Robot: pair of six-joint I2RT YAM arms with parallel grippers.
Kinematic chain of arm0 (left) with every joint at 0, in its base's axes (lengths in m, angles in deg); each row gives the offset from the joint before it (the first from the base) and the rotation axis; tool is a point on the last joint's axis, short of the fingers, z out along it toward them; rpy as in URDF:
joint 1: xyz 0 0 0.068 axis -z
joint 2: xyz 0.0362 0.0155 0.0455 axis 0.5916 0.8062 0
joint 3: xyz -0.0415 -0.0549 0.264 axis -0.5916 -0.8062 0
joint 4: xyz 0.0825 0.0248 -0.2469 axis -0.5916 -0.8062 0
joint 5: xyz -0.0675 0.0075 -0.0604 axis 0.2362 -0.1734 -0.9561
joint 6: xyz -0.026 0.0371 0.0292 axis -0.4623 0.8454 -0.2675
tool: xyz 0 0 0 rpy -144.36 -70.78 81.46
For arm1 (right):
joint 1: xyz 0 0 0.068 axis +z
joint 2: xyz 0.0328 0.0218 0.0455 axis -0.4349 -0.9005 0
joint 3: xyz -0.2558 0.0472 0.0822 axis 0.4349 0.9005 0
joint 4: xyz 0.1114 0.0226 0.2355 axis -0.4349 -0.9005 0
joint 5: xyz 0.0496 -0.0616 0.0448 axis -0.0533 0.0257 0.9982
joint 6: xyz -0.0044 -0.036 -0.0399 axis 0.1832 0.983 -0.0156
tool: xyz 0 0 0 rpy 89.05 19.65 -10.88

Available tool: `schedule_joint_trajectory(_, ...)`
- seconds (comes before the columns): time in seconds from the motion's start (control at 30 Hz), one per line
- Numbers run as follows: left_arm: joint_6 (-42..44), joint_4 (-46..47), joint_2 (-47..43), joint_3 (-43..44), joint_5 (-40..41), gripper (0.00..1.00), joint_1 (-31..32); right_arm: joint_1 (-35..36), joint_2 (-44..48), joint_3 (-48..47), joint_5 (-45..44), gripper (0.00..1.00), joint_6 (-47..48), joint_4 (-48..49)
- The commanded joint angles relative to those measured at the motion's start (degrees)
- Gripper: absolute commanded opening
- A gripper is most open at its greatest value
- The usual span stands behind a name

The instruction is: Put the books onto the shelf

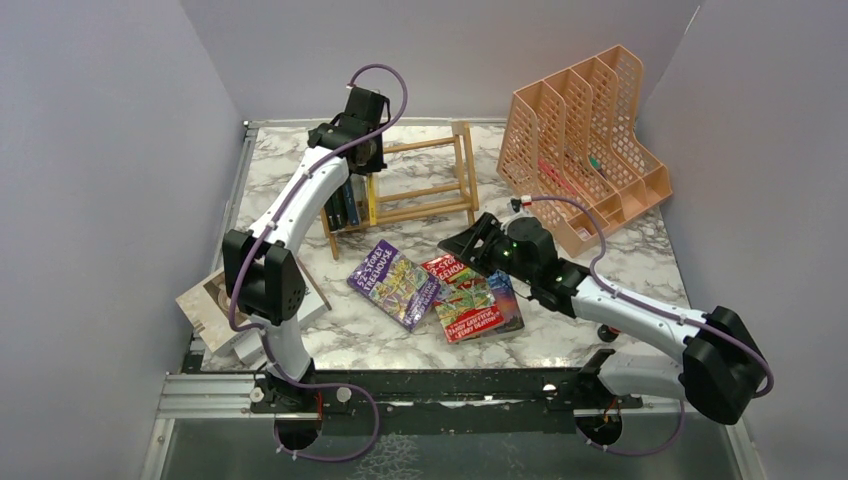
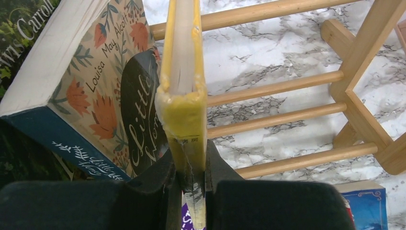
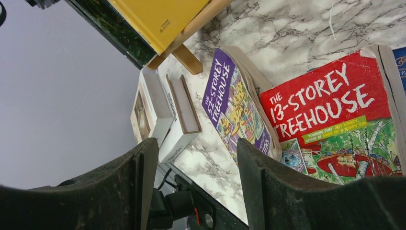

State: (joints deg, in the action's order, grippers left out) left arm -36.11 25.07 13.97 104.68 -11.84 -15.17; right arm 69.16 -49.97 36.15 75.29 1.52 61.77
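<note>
With left tool (image 2: pixel 191 165), grips yellow book (image 2: pixel 183 108) at the shelf (image 2: pixel 287 86) beside shelved books (image 2: pixel 91 91); holds right tool (image 3: pixel 196 160) spread, empty, by purple book (image 3: pixel 230 103) and red book (image 3: pixel 330 108), unshelved on worktop (image 1: pixel 350 335) like white books (image 1: pixel 210 300).

Toward the back of the table (image 1: pixel 640 250), left of centre: the shelf (image 1: pixel 425 190). Upright in its left end: a few books (image 1: pixel 342 208), among them the "Little Women" book (image 2: pixel 110 96). Just to its right, the held book (image 2: pixel 184 110), pinched in the left gripper (image 2: pixel 191 167) above the rails. Back right, well apart from the shelf: the file organiser (image 1: pixel 585 140). In front of the shelf, flat on the table, side by side: the "52-Storey Treehouse" book (image 1: pixel 395 283) on the left, the "13-Storey Treehouse" book (image 1: pixel 462 296) on the right, another book (image 1: pixel 510 300) against its right side. Over those last two: the right gripper (image 1: pixel 470 242). At the near left edge: two more books (image 1: pixel 215 305) together.
</note>
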Motion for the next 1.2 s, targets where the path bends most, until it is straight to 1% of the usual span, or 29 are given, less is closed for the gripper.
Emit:
schedule_joint_trajectory(0.0, 1.5, 1.8, 0.4, 1.2, 6.7, 0.0, -0.1, -0.4, -1.0, -1.7, 2.2, 0.64, 0.4, -1.5)
schedule_joint_trajectory(0.07, 1.7, 1.7, 0.7, 0.5, 7.6, 0.0, -0.1, -0.5, -1.2, -1.6, 2.3, 0.64, 0.2, -1.4)
schedule_joint_trajectory(0.23, 1.7, 1.2, 0.5, -0.5, 13.8, 0.0, -0.2, -0.4, -1.1, -0.9, 2.8, 0.64, -0.1, -1.4)
schedule_joint_trajectory(0.37, 1.2, 1.2, 0.2, -1.3, 16.6, 0.0, -0.5, -0.4, -0.9, -0.2, 2.8, 0.64, -0.4, -1.2)
schedule_joint_trajectory(0.43, 1.0, 1.1, 0.4, -1.7, 17.3, 0.13, -0.6, -0.5, -1.1, -0.2, 2.8, 0.64, -0.4, -1.2)
schedule_joint_trajectory(0.47, 0.7, 1.1, 0.4, -1.8, 17.3, 0.18, -0.6, -0.4, -1.2, -0.3, 3.0, 0.64, -0.4, -1.2)
schedule_joint_trajectory(0.57, 0.3, 0.7, -0.5, -1.1, 17.2, 0.38, -0.6, -0.4, -1.6, -0.5, 3.4, 0.64, -0.4, -1.1)
schedule_joint_trajectory(0.6, 0.3, 0.6, -1.1, -0.8, 17.4, 0.42, -0.6, -0.5, -1.8, -0.6, 3.6, 0.64, -0.4, -1.0)
schedule_joint_trajectory(0.67, 0.2, 0.5, -2.6, 0.1, 17.5, 0.45, -0.6, -0.4, -1.9, -0.5, 3.9, 0.64, -0.3, -0.7)
schedule_joint_trajectory(0.97, 1.3, -1.0, -9.2, 2.6, 17.1, 0.45, -0.7, -0.5, -3.7, -1.7, 5.0, 0.64, 1.0, 0.1)
schedule_joint_trajectory(1.07, 2.1, -1.0, -11.3, 2.6, 17.3, 0.4, -0.8, -0.4, -5.1, -3.3, 5.2, 0.64, 3.5, 0.4)
schedule_joint_trajectory(1.17, 2.7, -1.0, -13.2, 2.0, 17.0, 0.36, -1.4, -0.5, -9.0, -9.0, 6.0, 0.65, 9.9, -1.6)
